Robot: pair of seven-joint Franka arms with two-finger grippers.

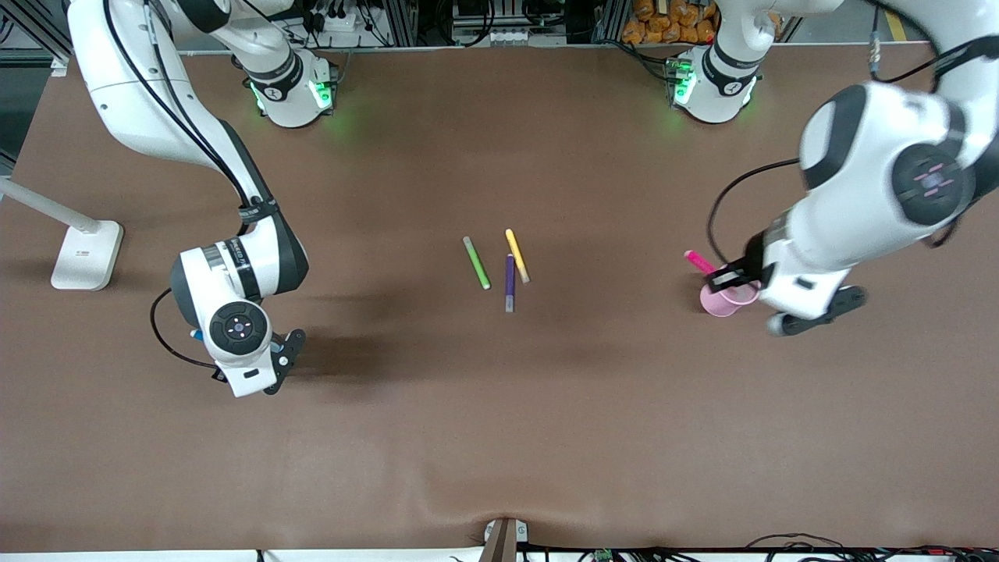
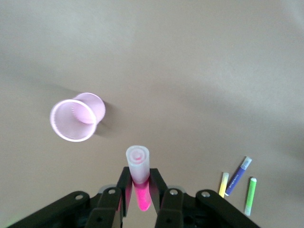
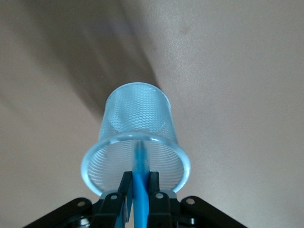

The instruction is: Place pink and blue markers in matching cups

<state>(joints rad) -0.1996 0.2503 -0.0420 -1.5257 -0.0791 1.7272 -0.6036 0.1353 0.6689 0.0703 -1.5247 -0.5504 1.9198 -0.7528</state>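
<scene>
My left gripper (image 1: 730,277) is shut on the pink marker (image 1: 697,261), which is tilted high above the table, off to the side of the light pink cup (image 1: 722,303). In the left wrist view the jaws (image 2: 141,179) pinch the marker (image 2: 142,197). Its pale cap points up toward the wrist camera, with the marker beside the upright cup (image 2: 76,118), not inside it. My right gripper (image 3: 139,183) is shut on the blue marker (image 3: 140,187) directly over the pale blue mesh cup (image 3: 137,128). The marker's lower end reaches into the cup's mouth. In the front view the right hand hides most of that cup and marker.
Green (image 1: 477,263), yellow (image 1: 517,255) and dark purple (image 1: 510,282) markers lie together at the table's middle. They also show in the left wrist view, with the purple marker (image 2: 237,175) in the middle. A white stand base (image 1: 86,254) sits at the right arm's end.
</scene>
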